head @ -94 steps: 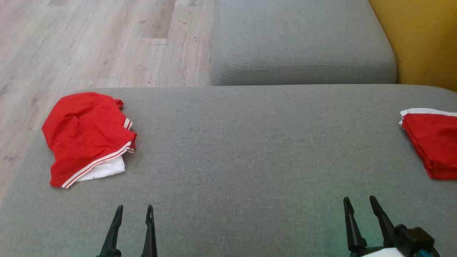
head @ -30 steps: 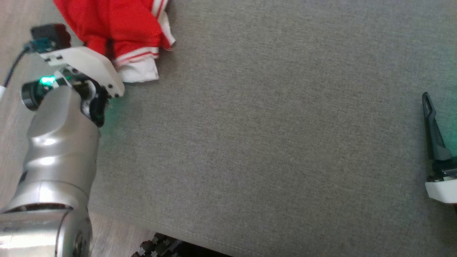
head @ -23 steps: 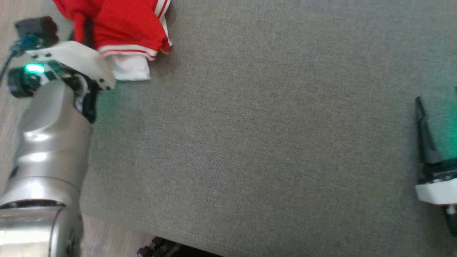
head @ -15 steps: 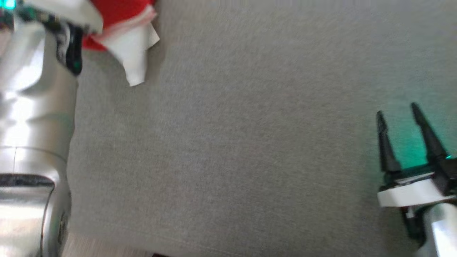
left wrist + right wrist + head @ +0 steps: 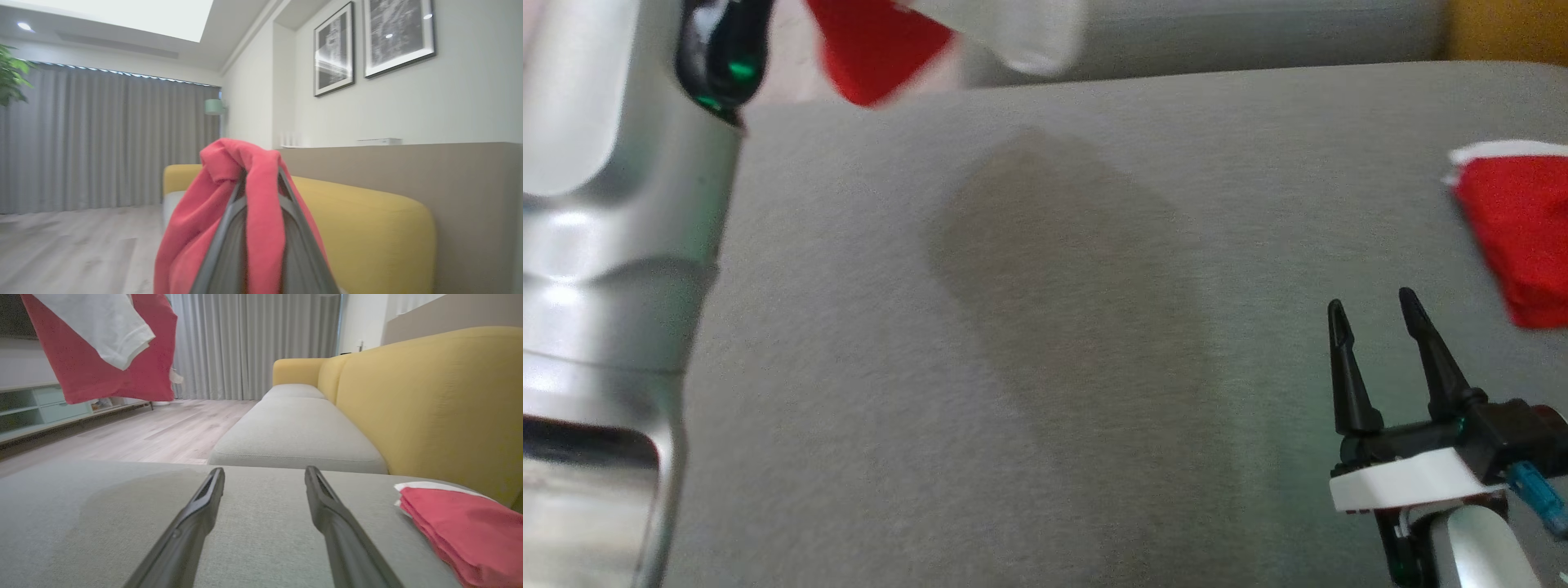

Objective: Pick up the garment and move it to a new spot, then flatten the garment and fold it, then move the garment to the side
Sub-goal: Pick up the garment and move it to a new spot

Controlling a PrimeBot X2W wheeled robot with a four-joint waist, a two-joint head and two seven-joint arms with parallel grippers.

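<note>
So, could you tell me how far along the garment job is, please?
Done: the garment hangs clear of the sofa, pinched in the shut left hand. In hand: the move to a new spot; the right hand is open. Left: laying it down, flattening, folding, moving it aside.

Grey seat cushion [image 5: 1045,343] bare across frame centre, open passage; silver left forearm [image 5: 613,245] blocks left edge; garment [image 5: 874,49] hangs above cushion, upper left; folded red pile [image 5: 1515,237] occupies right edge; yellow backrest [image 5: 1511,28] upper right.
</note>
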